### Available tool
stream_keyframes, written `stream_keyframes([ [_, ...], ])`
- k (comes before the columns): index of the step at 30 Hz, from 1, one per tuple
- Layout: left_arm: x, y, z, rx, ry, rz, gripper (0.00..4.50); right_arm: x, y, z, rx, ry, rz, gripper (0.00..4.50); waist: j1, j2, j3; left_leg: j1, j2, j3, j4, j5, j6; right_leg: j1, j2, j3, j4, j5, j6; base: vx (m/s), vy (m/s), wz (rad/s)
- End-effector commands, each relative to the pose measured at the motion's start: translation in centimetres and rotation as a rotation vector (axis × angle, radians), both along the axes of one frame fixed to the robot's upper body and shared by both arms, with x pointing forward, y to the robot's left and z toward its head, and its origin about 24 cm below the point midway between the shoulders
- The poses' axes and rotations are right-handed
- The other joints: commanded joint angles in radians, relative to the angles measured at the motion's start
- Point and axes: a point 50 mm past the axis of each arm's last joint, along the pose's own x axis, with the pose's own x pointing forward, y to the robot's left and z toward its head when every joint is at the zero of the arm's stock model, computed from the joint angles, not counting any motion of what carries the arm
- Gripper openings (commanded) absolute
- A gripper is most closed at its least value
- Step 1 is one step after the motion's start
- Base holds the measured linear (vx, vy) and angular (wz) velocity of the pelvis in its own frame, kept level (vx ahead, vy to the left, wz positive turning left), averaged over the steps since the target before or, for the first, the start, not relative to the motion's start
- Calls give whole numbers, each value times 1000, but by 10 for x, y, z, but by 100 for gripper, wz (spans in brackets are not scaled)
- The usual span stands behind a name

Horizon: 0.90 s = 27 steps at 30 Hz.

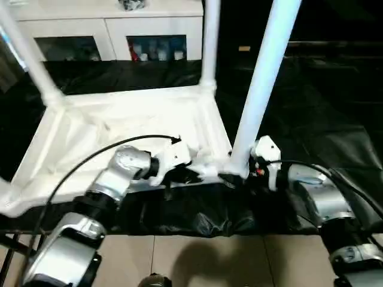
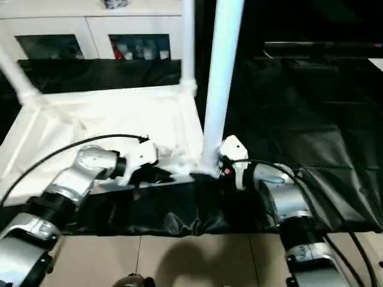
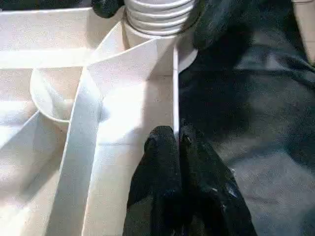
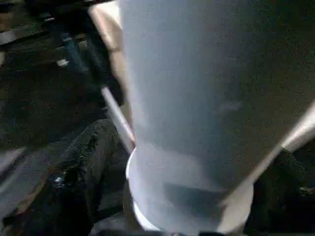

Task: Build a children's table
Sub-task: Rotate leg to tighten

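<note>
1. On the black-covered counter (image 1: pixel 311 113) lies the white tabletop (image 1: pixel 125 128), underside up, its ribs showing.
2. Four legs stand in its corner sockets: the near-right leg (image 1: pixel 263 78), the far-right leg (image 1: pixel 209 42), the far-left leg (image 1: pixel 27 54) and the near-left leg.
3. At the tabletop's near edge, left of the near-right leg, sits the left claw (image 3: pixel 178 142); its two black fingers (image 3: pixel 157 177) are closed on the thin rim of the tabletop.
4. At the base of the near-right leg is the right claw (image 1: pixel 245 173); the wrist view shows one black finger (image 4: pixel 83 167) on one side of the leg's flared foot and dark finger on the other, so the fingers stand wide around the leg. Whether they press it, I cannot tell.
5. Beyond the far edge of the counter stands a white glass-door cabinet (image 1: pixel 108 36).
</note>
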Motion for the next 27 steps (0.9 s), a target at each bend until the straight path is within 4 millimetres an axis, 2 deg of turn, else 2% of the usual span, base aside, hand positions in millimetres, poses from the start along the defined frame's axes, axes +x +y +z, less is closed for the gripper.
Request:
stream_keyframes([
  [1, 4, 0, 9, -6, -26, -21, 0, -5, 12, 2, 7, 50, 150, 349, 3, -12, -67, 26, 64, -26, -63, -208, 81, 39, -69, 42, -62, -74, -276, 0, 0, 0],
  [2, 5, 1, 9, -2, -22, -25, 0, -6, 12, 2, 4, 59, 164, 320, 3, -12, -67, 26, 64, -26, -63, -205, 82, 38, -69, 42, -62, -70, -277, 0, 0, 0],
  [5, 5, 4, 9, 12, -4, -38, 0, -6, 12, 2, -11, 71, 197, 310, 5, -15, -68, 25, 64, -26, -61, -186, 85, 38, -71, 43, -60, -54, -280, 0, 0, 0],
  [6, 5, 4, 9, 13, -4, -37, 0, -6, 12, 2, -14, 71, 200, 307, 6, -13, -69, 25, 63, -26, -60, -182, 85, 38, -72, 42, -59, -55, -281, 0, 0, 0],
  [8, 6, 4, 9, 11, -5, -34, 0, -6, 13, 1, -12, 70, 198, 281, 7, -15, -69, 25, 63, -26, -59, -176, 86, 38, -71, 42, -58, -47, -283, 0, 0, 0],
  [12, 8, 1, 8, 3, -17, 2, 0, -7, 17, -2, 14, 66, 156, 271, 7, -18, -69, 25, 64, -26, -59, -175, 87, 38, -72, 42, -59, -56, -281, 0, 0, 0],
  [13, 12, -3, 6, 22, -35, 66, 0, -4, 20, -6, 20, 57, 49, 268, 6, -23, -66, 25, 65, -25, -62, -188, 80, 37, -72, 43, -62, -89, -274, 0, 0, 0],
  [14, 12, -3, 6, 22, -35, 66, 0, -4, 20, -6, 20, 57, 49, 267, 7, -20, -64, 26, 65, -26, -64, -196, 74, 34, -73, 44, -64, -108, -272, 0, 0, 0],
  [15, 15, -5, 6, 30, -43, 100, 0, -2, 21, -9, 15, 51, -13, 267, 6, -20, -62, 27, 64, -28, -67, -232, 56, 35, -74, 43, -70, -171, -259, 0, 0, 0],
  [16, 17, -9, 6, 21, -51, 140, 0, 1, 23, -13, -1, 33, -99, 267, 0, -20, -57, 31, 65, -29, -74, -259, 29, 30, -74, 46, -75, -224, -245, 0, 0, 0],
  [17, 18, -10, 6, 19, -51, 147, 0, 2, 23, -14, -3, 31, -114, 266, -2, -21, -56, 34, 64, -31, -76, -285, 19, 30, -75, 46, -80, -262, -236, 0, 0, 0],
  [18, 20, -18, 7, 0, -51, 192, 0, 5, 26, -20, -12, 19, -228, 265, -5, -24, -55, 33, 64, -33, -79, -303, 0, 32, -78, 47, -83, -304, -219, 0, 0, 0],
  [19, 22, -37, 7, -30, -63, 250, 0, 8, 35, -28, 12, 27, -432, 265, -9, -22, -53, 40, 65, -34, -84, -325, -20, 24, -76, 49, -87, -327, -213, 0, 0, 0],
  [20, 22, -37, 7, -30, -63, 250, 0, 8, 35, -28, 12, 27, -432, 265, -12, -19, -53, 40, 65, -36, -85, -333, -29, 24, -77, 50, -87, -333, -208, 0, 0, 0],
  [21, 22, -47, 8, -43, -67, 269, 0, 9, 40, -31, 30, 41, -506, 265, -15, -18, -56, 40, 63, -39, -87, -342, -39, 27, -76, 49, -87, -330, -199, 0, 0, 0],
  [22, 19, -68, 6, -66, -76, 282, 0, 14, 54, -32, 64, 59, -632, 265, -21, -19, -57, 39, 63, -37, -89, -332, -42, 25, -74, 51, -87, -290, -199, 0, 0, 0],
  [23, 19, -68, 6, -66, -76, 282, 0, 14, 54, -32, 64, 59, -632, 265, -24, -19, -57, 39, 62, -37, -89, -329, -43, 23, -73, 51, -87, -275, -200, 0, 0, 0],
  [25, 15, -86, 6, -85, -94, 284, 0, 17, 69, -30, 79, 49, -683, 265, -25, -14, -60, 40, 57, -35, -85, -324, -33, 26, -72, 51, -87, -236, -204, 0, 0, 0],
  [27, 15, -89, 6, -90, -104, 281, 0, 18, 74, -28, 87, 39, -670, 265, -24, -17, -60, 35, 54, -32, -81, -307, -9, 30, -73, 51, -90, -208, -202, 0, 0, 0],
])
